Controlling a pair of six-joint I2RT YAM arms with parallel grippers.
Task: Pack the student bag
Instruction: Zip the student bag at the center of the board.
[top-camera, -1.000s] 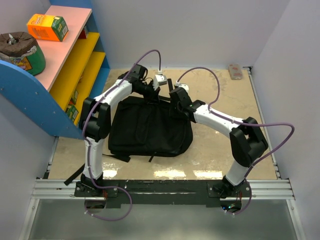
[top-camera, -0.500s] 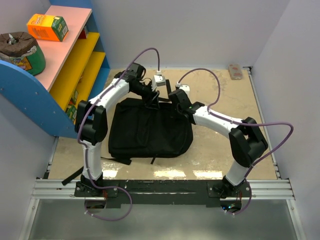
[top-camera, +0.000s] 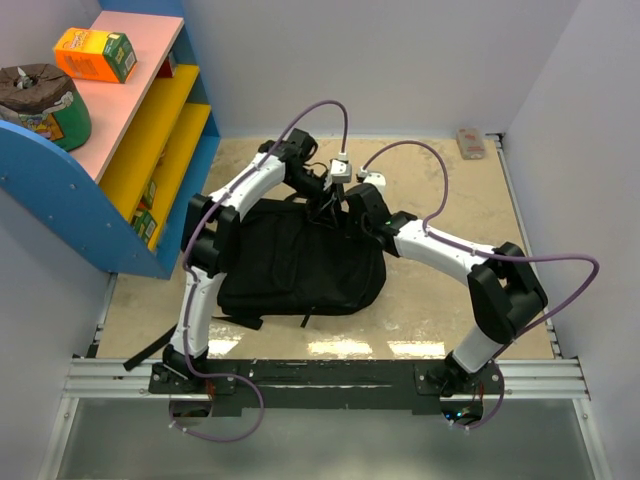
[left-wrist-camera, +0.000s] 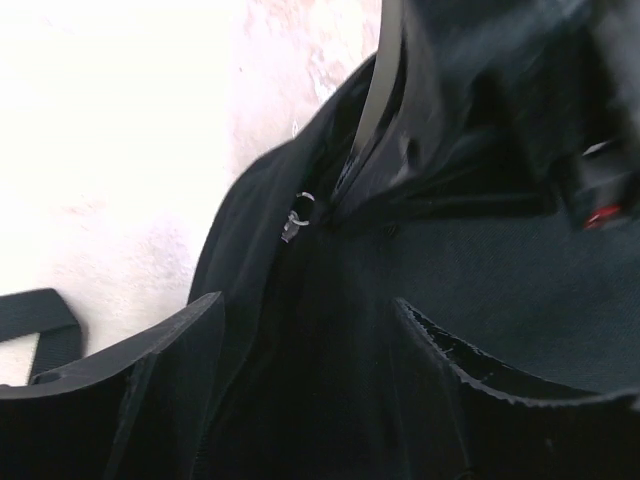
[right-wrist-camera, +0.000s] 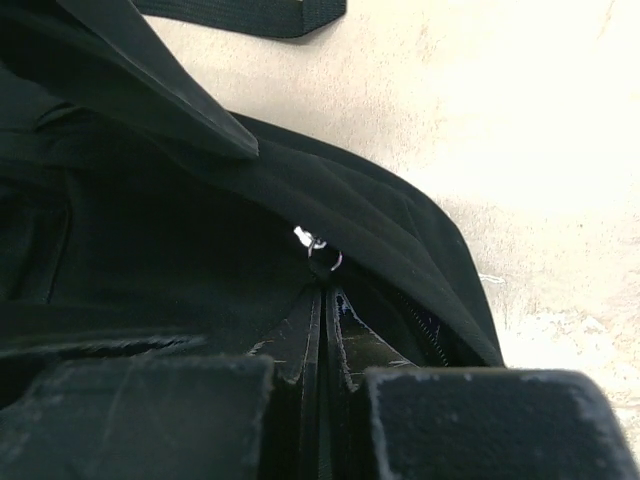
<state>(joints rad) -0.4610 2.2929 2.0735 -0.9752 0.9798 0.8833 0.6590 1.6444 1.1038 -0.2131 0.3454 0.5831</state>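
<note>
My right gripper (right-wrist-camera: 321, 300) is closed to a thin line, pinching the bag (right-wrist-camera: 150, 250) by its zip pull (right-wrist-camera: 318, 250). My left gripper (left-wrist-camera: 305, 305) is wide open and holds nothing, hovering over the black fabric. Both grippers meet at the bag's far edge. The bag lies flat mid-table (top-camera: 440, 290), right of the shelf (top-camera: 150, 150).

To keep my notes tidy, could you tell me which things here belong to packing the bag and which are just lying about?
In the job: student bag; left hand, open over it; right hand, shut on it.
Lying about: orange box; green-and-brown pack on the shelf; small pale object in the far right corner.
</note>
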